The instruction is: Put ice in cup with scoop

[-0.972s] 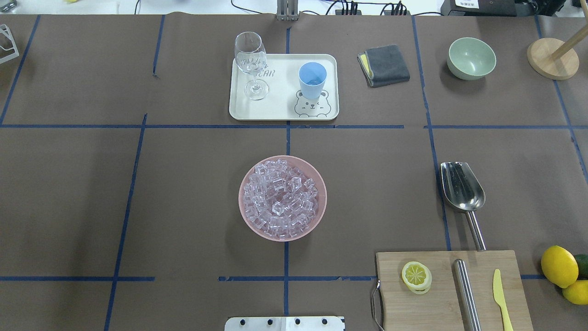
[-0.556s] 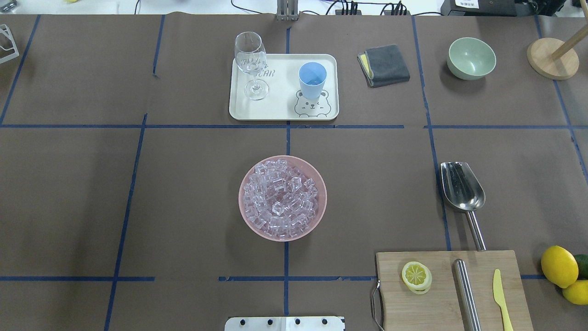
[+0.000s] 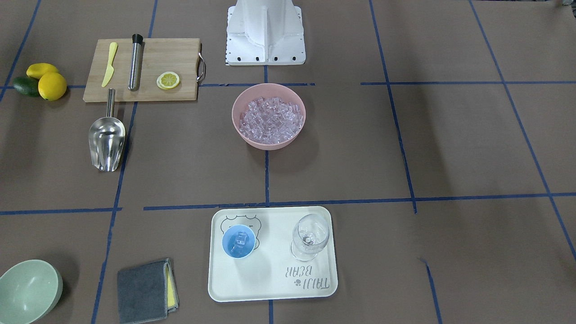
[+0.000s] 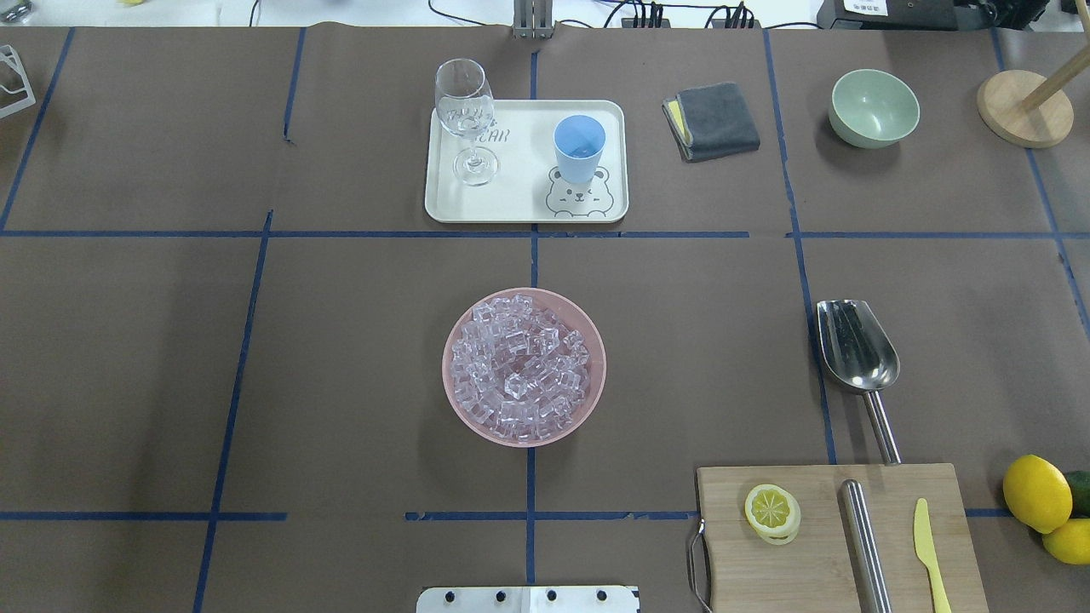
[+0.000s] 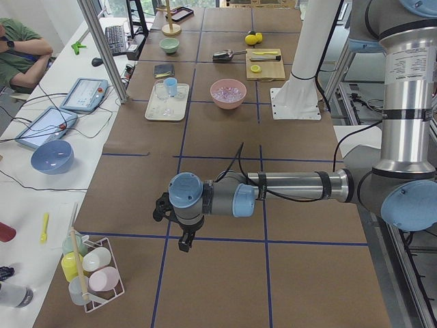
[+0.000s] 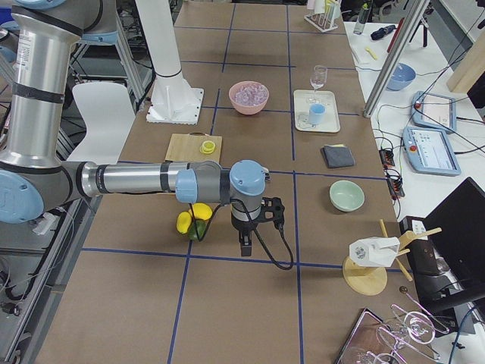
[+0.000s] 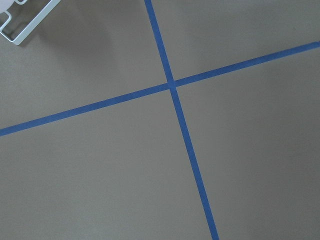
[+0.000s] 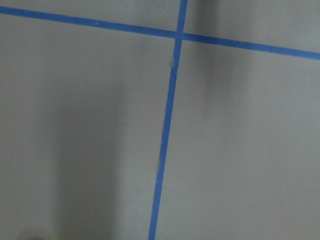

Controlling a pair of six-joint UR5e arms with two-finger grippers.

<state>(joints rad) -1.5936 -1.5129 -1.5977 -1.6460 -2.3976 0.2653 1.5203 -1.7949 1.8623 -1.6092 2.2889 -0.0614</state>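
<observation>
The ice (image 4: 521,366) is heaped in a pink bowl (image 4: 451,340) at the table's middle. On a cream tray (image 4: 511,196) at the far side stands the light-blue cup (image 4: 579,146), and a few clear cubes lie inside the cup (image 3: 238,241). The steel scoop (image 4: 856,345) lies flat on the right, its rod handle reaching the cutting board. My left gripper (image 5: 183,243) hangs over bare table far to the left, and my right gripper (image 6: 243,249) far to the right. Both show only in the side views, so I cannot tell whether they are open or closed, but both are empty.
A wine glass (image 4: 466,119) shares the tray. A grey cloth (image 4: 714,119), a green bowl (image 4: 874,106) and a wooden stand (image 4: 1022,106) sit at the far right. The cutting board (image 4: 839,536) holds a lemon slice, a steel cylinder and a yellow knife, with lemons (image 4: 1039,494) beside it.
</observation>
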